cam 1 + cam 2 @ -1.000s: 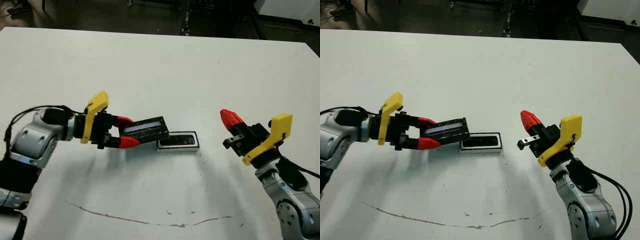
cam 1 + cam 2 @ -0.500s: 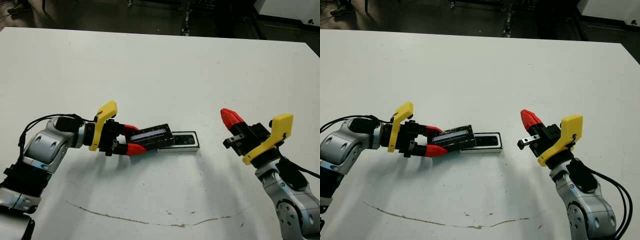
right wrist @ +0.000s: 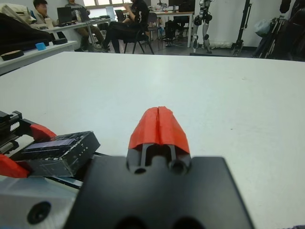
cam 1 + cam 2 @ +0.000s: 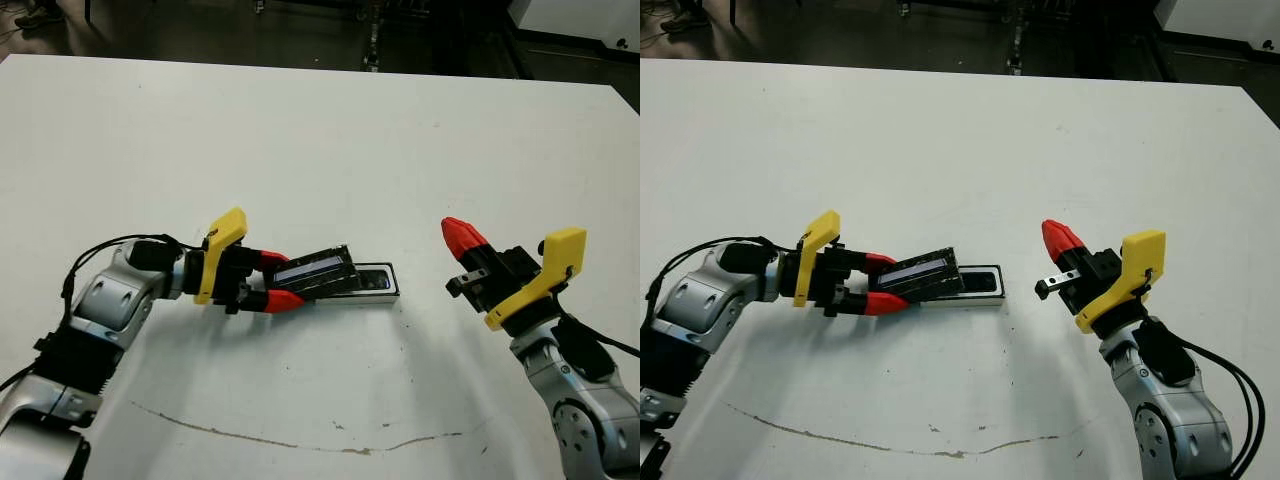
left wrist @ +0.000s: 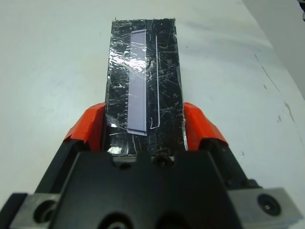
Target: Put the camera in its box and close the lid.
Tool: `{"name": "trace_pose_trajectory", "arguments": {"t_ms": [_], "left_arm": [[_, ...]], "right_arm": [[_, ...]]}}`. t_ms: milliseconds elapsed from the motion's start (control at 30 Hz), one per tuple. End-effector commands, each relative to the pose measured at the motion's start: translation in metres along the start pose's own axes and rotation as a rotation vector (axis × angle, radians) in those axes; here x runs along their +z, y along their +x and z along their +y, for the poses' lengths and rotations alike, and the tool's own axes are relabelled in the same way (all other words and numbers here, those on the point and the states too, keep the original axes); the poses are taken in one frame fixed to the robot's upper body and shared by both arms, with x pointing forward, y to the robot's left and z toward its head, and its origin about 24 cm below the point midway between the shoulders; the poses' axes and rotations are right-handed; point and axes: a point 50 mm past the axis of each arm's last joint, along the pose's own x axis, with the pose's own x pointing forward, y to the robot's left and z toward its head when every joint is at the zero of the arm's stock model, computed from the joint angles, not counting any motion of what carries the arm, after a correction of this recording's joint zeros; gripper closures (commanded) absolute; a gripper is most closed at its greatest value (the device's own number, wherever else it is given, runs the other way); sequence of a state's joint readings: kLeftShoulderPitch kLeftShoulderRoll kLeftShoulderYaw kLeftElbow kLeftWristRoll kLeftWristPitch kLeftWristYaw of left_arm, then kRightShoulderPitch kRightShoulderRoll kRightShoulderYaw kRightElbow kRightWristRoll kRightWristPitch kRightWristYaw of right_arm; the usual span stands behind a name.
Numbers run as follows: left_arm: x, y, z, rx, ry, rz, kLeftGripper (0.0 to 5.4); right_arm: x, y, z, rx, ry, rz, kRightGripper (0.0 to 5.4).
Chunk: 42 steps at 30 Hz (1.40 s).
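My left claw (image 4: 275, 280) is clamped on the lid (image 4: 318, 271), one red finger on each long edge at the end nearest my wrist. I hold the lid tilted, its far end raised and reaching over the left end of the box (image 4: 372, 283). From my left wrist the lid (image 5: 143, 83) runs straight out between my fingers (image 5: 88, 126), its pale bluish strip facing up and its glossy black face covered in fine scratches.

The box sits on the white worktop (image 4: 320, 140) just beyond my left claw, long side running left to right. Its white walls show along the right part, with something dark and glossy lying inside; I take that to be the camera (image 4: 374, 280), though the lid hides the left part of the tray and I cannot make out the bar's full outline.

My right claw (image 4: 459, 236) hangs above the worktop, well to the right of the box and apart from it, holding nothing. Its two red fingers (image 3: 158, 126) are pressed together into a single point, aimed toward the far left.

A thin brownish scuff line (image 4: 260, 436) crosses the worktop nearer to me. In my right wrist view, people (image 3: 126, 21) sit at desks beyond the worktop's far edge.
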<state>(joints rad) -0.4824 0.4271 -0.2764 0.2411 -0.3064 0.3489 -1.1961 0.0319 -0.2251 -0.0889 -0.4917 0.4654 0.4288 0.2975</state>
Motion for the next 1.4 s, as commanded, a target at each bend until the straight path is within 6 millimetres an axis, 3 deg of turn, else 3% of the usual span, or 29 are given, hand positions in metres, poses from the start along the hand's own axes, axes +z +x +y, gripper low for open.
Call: {"name": "trace_pose_trajectory", "arguments": {"t_ms": [33, 400, 1200, 1400], "left_arm": [[-0.01, 0.013, -0.004, -0.053, -0.014, 0.019, 2.21], [-0.008, 0.029, -0.008, -0.12, -0.052, 0.021, 2.21], [-0.008, 0.033, -0.015, -0.157, -0.027, 0.061, 2.21], [-0.011, 0.044, -0.013, -0.168, -0.026, 0.068, 2.21]], "right_arm": [[-0.002, -0.002, -0.003, -0.011, -0.002, -0.001, 5.4], [-0.003, -0.003, -0.003, -0.011, -0.01, 0.005, 5.4], [-0.002, -0.003, -0.004, -0.003, -0.003, 0.019, 5.4], [-0.001, -0.003, -0.004, -0.004, -0.003, 0.017, 5.4]]}}
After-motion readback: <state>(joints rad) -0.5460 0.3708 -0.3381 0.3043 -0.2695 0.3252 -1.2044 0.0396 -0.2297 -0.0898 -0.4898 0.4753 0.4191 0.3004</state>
